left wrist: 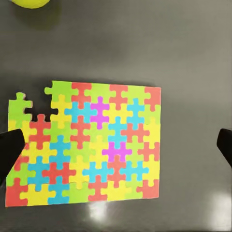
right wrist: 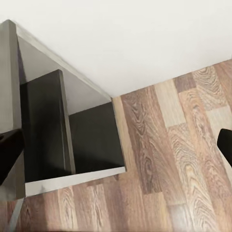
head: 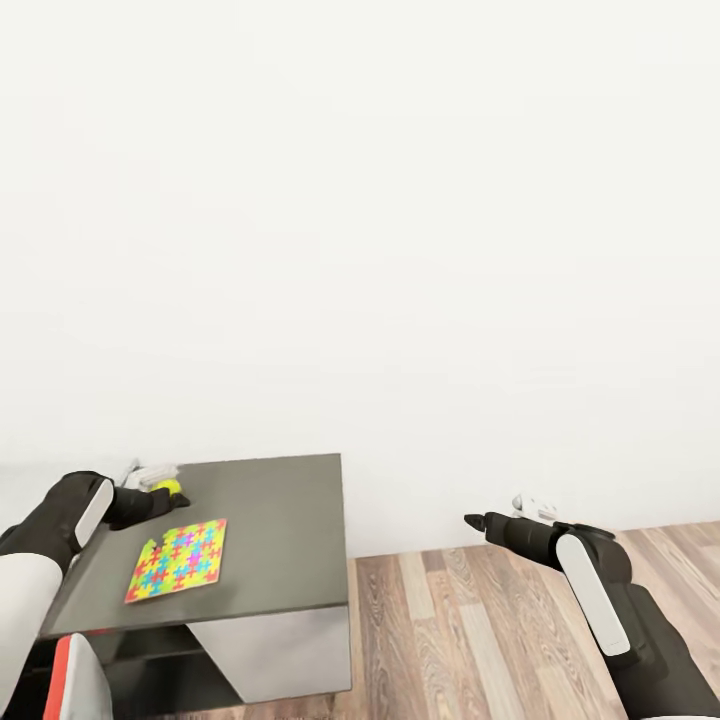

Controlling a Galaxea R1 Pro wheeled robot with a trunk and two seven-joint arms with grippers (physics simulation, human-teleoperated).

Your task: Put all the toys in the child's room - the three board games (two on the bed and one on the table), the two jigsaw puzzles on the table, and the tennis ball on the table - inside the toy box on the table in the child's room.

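The left gripper [left wrist: 116, 145] hangs wide open above the jigsaw puzzle [head: 179, 559], which lies flat on the dark end of the table [head: 290, 520], beside the tennis ball [head: 168, 488]. I judge the step is picking up this thin sheet; next the fingers must descend and catch its edge. The right gripper [right wrist: 116, 147] is open too, over the floor [right wrist: 183, 159].

Bright, even render light; white wall [head: 400, 200] nearly blown out, featureless. Dark bench [head: 280, 520] top shows soft specular glare near jigsaw puzzle [left wrist: 87, 145] in left wrist view. Faint soft shadow beside tennis ball [left wrist: 30, 2]. Wood floor [right wrist: 183, 154] grain sharp. Fingers [left wrist: 8, 150] at frame edges dark, slightly blurred. No noticeable edge distortion
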